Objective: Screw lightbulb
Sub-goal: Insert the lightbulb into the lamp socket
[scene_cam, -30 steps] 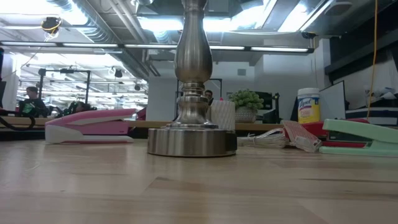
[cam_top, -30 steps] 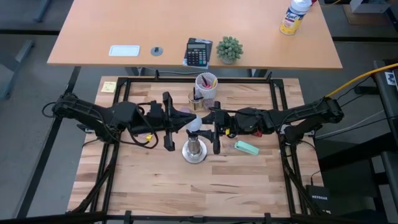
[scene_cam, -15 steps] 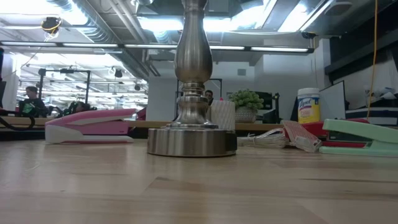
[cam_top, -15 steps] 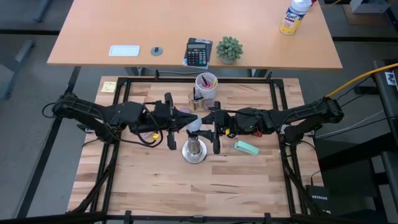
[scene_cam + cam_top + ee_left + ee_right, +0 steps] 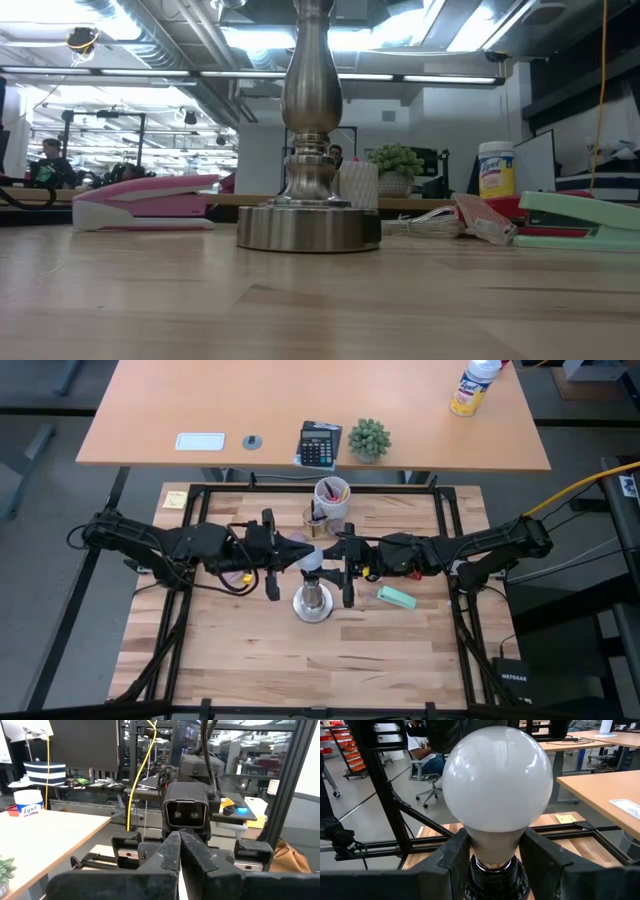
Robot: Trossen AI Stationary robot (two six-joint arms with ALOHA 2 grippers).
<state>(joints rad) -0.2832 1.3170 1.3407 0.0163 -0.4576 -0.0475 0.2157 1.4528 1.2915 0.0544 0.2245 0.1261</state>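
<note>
the small white frosted round lightbulb (image 5: 496,780) sat in the right hand (image 5: 345,563), whose two dark fingers (image 5: 451,865) pressed the narrow neck just above the ribbed screw base, glass globe standing clear beyond the fingertips. seen from overhead, the lightbulb lay just above the top of the silver metal socket stand with a round base (image 5: 313,601), which stood near the middle of the pale wooden tabletop (image 5: 250,650); whether the threads had already met the socket could not be told. the left hand (image 5: 297,554) hung just to the left of the stand, level with the bulb, its fingers pressed flat together and carrying nothing.

as a judgement, the bulb was light, stiff and brittle: thin glass that would crack under a hard squeeze, and smooth enough to slip while being turned. the neck beside the base looked the safest place to grip, as it was gripped there, since the wide globe would offer only a curved, slick face. the stand looked heavy at its foot and likely to stay put, though a sideways push at its top could tip it.

a pale round cup (image 5: 332,497) stood behind the stand, holding pens or like stationery, too small to name one by one. a mint green stapler (image 5: 396,596) lay to the stand's right, and a pink stapler (image 5: 145,203) lay on its left side.
</note>
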